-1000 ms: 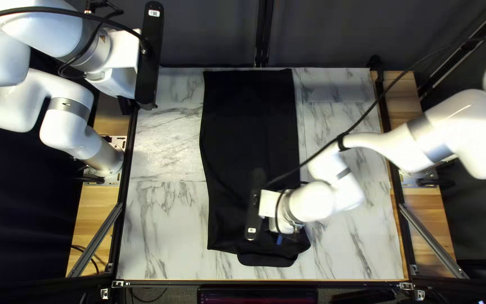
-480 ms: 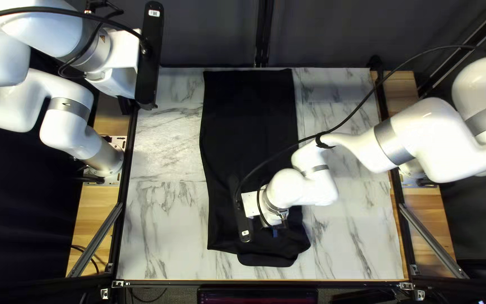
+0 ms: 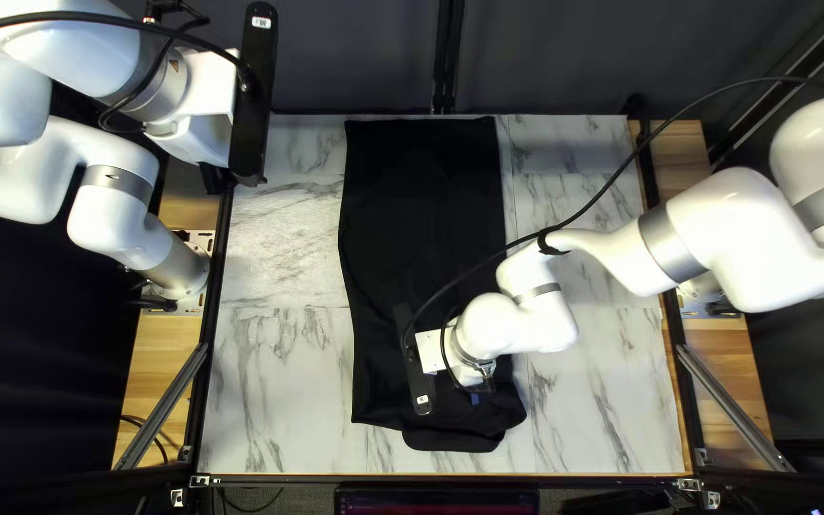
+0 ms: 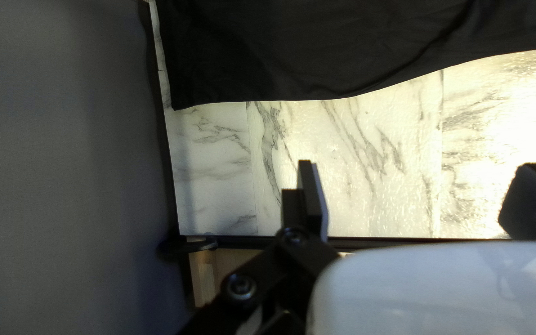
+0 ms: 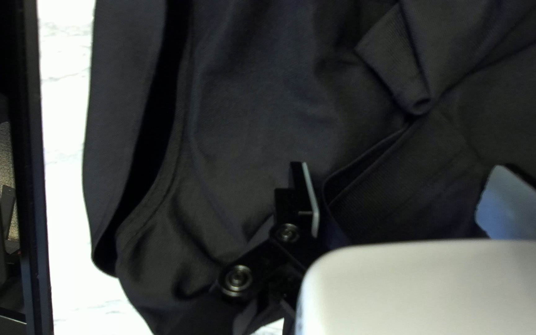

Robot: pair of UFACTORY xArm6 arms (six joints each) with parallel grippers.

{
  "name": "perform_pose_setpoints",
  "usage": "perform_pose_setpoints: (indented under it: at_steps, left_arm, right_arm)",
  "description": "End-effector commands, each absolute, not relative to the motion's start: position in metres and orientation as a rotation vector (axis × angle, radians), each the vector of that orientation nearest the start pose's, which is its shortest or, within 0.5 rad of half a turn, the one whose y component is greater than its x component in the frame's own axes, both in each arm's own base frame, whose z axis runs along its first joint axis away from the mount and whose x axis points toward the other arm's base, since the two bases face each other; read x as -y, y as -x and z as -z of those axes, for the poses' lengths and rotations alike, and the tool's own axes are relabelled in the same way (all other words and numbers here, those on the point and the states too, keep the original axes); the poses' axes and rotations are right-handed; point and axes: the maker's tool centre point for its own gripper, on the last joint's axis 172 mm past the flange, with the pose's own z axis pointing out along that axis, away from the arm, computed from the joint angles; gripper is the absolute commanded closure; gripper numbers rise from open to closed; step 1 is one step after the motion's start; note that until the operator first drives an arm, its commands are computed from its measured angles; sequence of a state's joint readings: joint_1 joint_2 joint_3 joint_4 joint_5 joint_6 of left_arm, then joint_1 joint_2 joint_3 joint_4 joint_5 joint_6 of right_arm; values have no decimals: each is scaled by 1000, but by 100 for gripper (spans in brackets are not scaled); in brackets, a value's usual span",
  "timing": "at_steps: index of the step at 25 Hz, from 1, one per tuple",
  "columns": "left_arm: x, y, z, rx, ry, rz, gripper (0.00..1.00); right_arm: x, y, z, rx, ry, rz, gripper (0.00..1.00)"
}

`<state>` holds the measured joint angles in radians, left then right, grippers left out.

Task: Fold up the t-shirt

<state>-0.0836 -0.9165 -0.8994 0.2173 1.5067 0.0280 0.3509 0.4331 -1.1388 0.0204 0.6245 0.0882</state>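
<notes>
One black t-shirt (image 3: 422,210) lies lengthwise on the table (image 3: 278,381), apt to bunch.
The right gripper (image 5: 412,201) is open over its rumpled near end; closing beside the ribbed edge (image 5: 395,77) could catch extra layers. The left gripper (image 4: 422,195), also open, pins nothing, so a pull might skew everything.

Bright worktop (image 3: 584,410), dim curtain (image 3: 355,57) beyond — in both wrist views glare bleaches parts of the worktop nearly white — and deep shadow fills folds of the shirt (image 5: 249,111) in the right one
</notes>
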Motion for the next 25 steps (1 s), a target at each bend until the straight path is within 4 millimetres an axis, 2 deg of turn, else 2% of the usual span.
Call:
perform_pose_setpoints:
  at_steps: [1, 5, 11, 14, 20, 25]
  left_arm:
    - [-34, -277, -414, -133, 2894, 460, 0]
    - [-34, -277, -414, -133, 2894, 460, 0]
    - [-34, -277, -414, -133, 2894, 460, 0]
    - [-34, -277, -414, -133, 2894, 460, 0]
    - [-34, -277, -414, -133, 2894, 460, 0]
    - [-34, -277, -414, -133, 2894, 460, 0]
  right_arm:
    - [-181, -508, -30, 379, 3098, 103, 0]
    - [-168, -498, -30, 354, 3114, 79, 0]
    - [-147, -476, -43, 293, 3130, 78, 0]
    - [-144, -469, -42, 267, 3129, 80, 0]
    - [-164, -480, -36, 273, 3127, 86, 0]
    - [-181, -496, -41, 302, 3134, 98, 0]
